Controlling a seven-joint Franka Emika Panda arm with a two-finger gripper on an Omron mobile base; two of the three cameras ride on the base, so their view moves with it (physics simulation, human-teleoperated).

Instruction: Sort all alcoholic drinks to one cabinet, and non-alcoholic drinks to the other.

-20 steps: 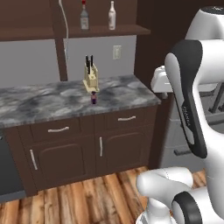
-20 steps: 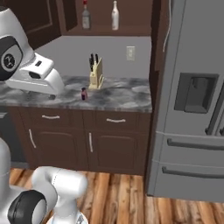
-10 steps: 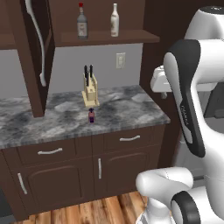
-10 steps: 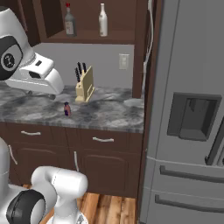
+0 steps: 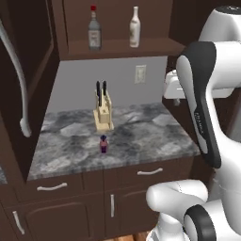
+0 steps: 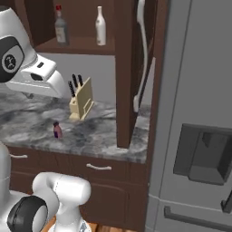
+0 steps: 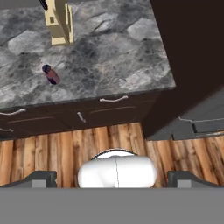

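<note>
Two alcoholic drinks stand on the plank shelf (image 5: 117, 47) of the open wall cabinet: a clear glass bottle with a red cap (image 5: 94, 28) (image 6: 61, 25) and a cream-white slim-necked bottle (image 5: 135, 27) (image 6: 100, 26). A small red bottle with a dark cap (image 5: 103, 143) (image 6: 57, 130) (image 7: 51, 74) stands on the grey marble counter (image 5: 141, 136) in front of the knife block. My gripper (image 7: 113, 179) hangs high above the counter's right end and the floor. It is open, with nothing between its fingers. The other cabinet is out of view.
A wooden knife block (image 5: 103, 113) (image 6: 80, 99) (image 7: 59, 24) stands near the back of the counter. The cabinet door with its long curved grey handle (image 5: 19, 84) (image 6: 140, 54) swings out over the counter. A grey fridge (image 6: 199, 136) adjoins on the right. Drawers (image 5: 141, 172) sit below.
The base has driven closer and to the right, so the whole scene has grown and shifted. The bottles and knife block stay in place. The gripper stays open.
</note>
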